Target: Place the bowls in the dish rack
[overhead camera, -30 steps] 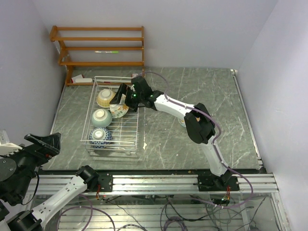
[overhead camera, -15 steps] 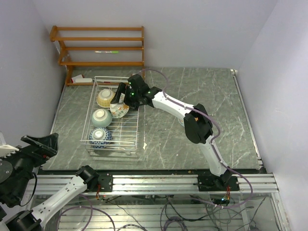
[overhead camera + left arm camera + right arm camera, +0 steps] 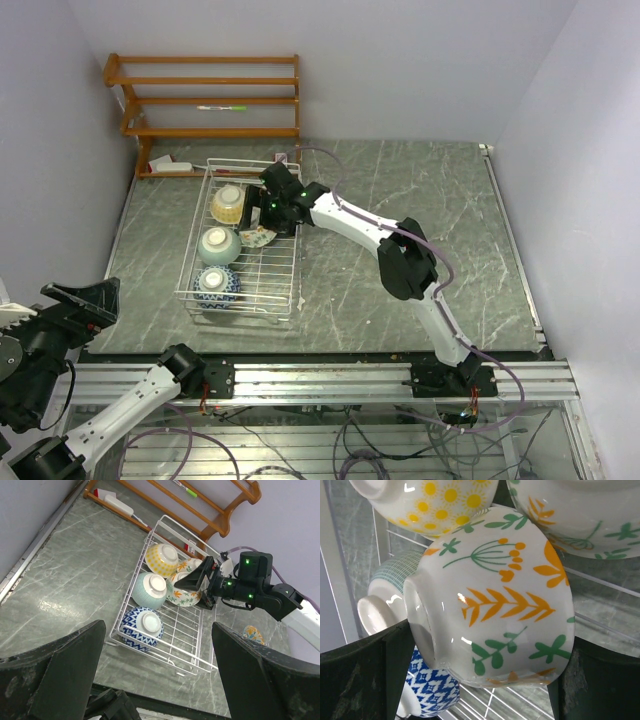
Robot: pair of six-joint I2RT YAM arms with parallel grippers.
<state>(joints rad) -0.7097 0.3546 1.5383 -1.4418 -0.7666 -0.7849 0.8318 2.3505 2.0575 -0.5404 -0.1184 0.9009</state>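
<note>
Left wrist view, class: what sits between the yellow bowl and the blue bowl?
The mint green bowl, inside the dish rack. The left wrist and top views both show it.

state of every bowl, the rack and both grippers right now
yellow bowl: in rack, foot up
mint bowl: in rack, foot up
blue bowl: in rack, foot up
leaf bowl: in rack, foot up, tilted
second leaf bowl: in rack, partly hidden
sixth bowl: on table, outside rack
rack: on table, five bowls inside
left gripper: open, empty
right gripper: open, around leaf bowl
</note>
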